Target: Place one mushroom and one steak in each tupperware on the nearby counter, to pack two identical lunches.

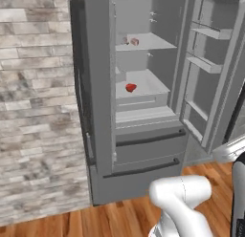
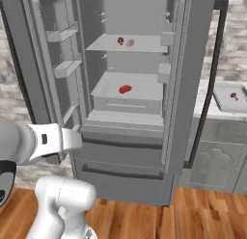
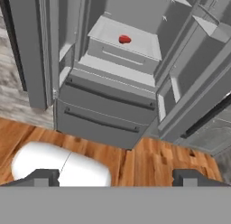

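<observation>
Two grey fridge doors point(image 2: 53, 69) stand open. A bright red flat steak point(image 2: 125, 89) lies on the lower shelf point(image 2: 144, 91); a paler pink steak point(image 2: 130, 42) sits just beside a small brown-capped mushroom point(image 2: 120, 40) on the upper shelf. The light-grey rectangular tupperware point(image 2: 231, 99) on the white marble tabletop point(image 2: 207, 105) holds another mushroom point(image 2: 234, 95). The claw point(image 3: 115, 175) is spread wide, empty, above the wooden floor.

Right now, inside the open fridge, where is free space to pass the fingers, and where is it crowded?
The lower shelf is mostly bare around the lone red steak. The upper shelf is free on its right side; its left is crowded by the mushroom beside the pink steak.
</observation>
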